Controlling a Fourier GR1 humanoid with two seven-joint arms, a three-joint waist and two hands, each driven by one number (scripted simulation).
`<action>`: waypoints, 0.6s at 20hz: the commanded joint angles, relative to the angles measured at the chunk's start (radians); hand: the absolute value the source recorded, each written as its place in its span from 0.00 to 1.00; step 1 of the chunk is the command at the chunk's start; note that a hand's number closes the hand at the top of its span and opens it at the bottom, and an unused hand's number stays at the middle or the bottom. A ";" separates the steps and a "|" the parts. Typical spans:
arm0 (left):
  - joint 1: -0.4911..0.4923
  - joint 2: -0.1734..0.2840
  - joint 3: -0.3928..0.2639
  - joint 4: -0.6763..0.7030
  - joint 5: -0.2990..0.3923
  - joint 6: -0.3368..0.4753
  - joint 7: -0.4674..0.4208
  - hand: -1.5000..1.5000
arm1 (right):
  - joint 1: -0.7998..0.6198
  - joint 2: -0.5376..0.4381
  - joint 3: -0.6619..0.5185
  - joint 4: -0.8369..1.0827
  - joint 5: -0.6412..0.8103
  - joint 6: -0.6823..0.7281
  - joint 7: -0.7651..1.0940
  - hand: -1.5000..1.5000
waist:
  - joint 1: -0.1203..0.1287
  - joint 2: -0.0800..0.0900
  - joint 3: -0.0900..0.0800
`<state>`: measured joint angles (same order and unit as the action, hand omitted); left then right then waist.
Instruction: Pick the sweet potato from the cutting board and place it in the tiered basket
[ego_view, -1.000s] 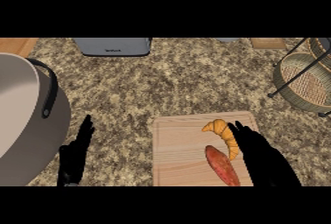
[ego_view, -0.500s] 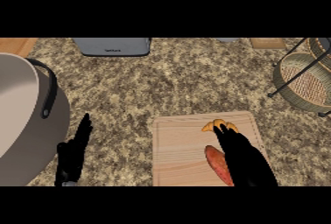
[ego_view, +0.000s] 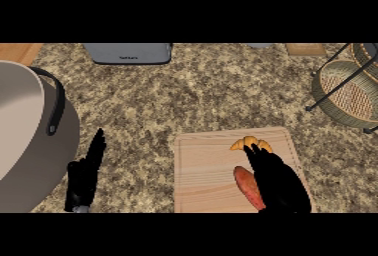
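right hand (ego_view: 277, 182): over sweet potato (ego_view: 247, 187) on cutting board (ego_view: 203, 175), fingers seemingly straight, nothing held | left hand (ego_view: 85, 172): open, held above counter (ego_view: 192, 105)

Kitchen: speckled brown-and-beige granite counter (ego_view: 184, 105), on which a pale rectangular wooden cutting board (ego_view: 203, 170) lies at near right and a large grey pot with a black handle (ego_view: 44, 150) stands at left. Far right stands a woven wicker tiered basket on a black wire frame (ego_view: 347, 95). A grey box-shaped appliance (ego_view: 127, 52) sits at the far edge.
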<state>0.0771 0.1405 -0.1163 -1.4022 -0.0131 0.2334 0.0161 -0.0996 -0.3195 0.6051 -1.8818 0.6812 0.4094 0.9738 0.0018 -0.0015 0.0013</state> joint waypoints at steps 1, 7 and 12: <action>0.031 -0.022 -0.015 0.001 0.000 -0.014 -0.022 0.50 | -0.062 0.041 -0.064 0.010 -0.032 0.132 0.114 0.00 | 0.002 0.001 -0.002; 0.021 -0.024 0.005 -0.008 -0.006 -0.007 0.010 0.50 | -0.013 0.067 -0.040 0.075 0.023 0.122 0.070 0.00 | 0.001 0.001 -0.001; -0.021 -0.014 0.040 0.063 0.003 -0.039 -0.034 0.50 | 0.039 0.061 -0.082 0.119 0.023 0.109 0.001 0.00 | -0.003 0.002 -0.002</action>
<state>0.0853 0.1228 -0.1070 -1.4028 -0.0279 0.2214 0.0109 -0.0766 -0.2625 0.5512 -1.7954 0.7048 0.4815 0.9431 0.0012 -0.0021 0.0018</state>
